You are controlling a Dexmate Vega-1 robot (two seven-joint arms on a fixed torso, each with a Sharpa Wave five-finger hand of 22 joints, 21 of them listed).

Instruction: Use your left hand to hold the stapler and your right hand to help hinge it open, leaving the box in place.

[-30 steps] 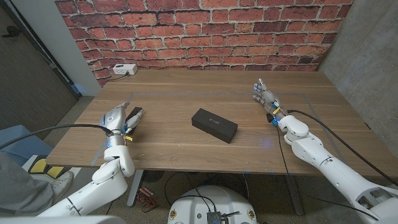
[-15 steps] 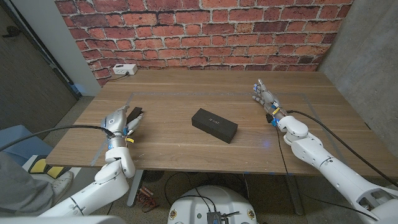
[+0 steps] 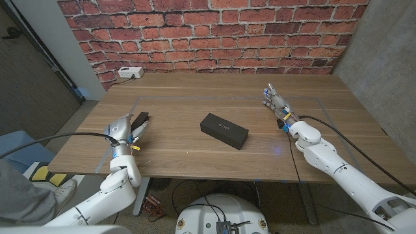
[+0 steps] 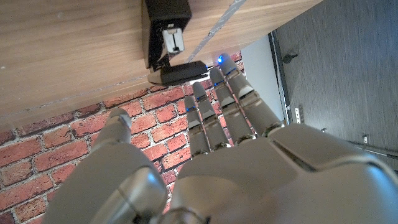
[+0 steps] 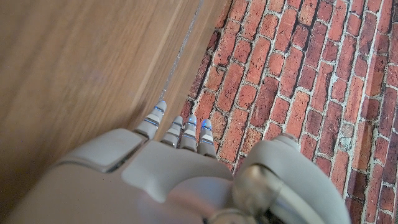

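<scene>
Left hand has lowered slightly since a second ago, fingers spread, holding nothing, and the stapler at left of frame lies just past its fingertips: no grasp yet. Its long axis runs diagonally, far end toward the upper right. Right hand waits open at right. The box sits mid-table.

A white power strip sits on the wooden table at upper left, before the red brick wall. A person's grey trouser leg fills the lower left corner.
</scene>
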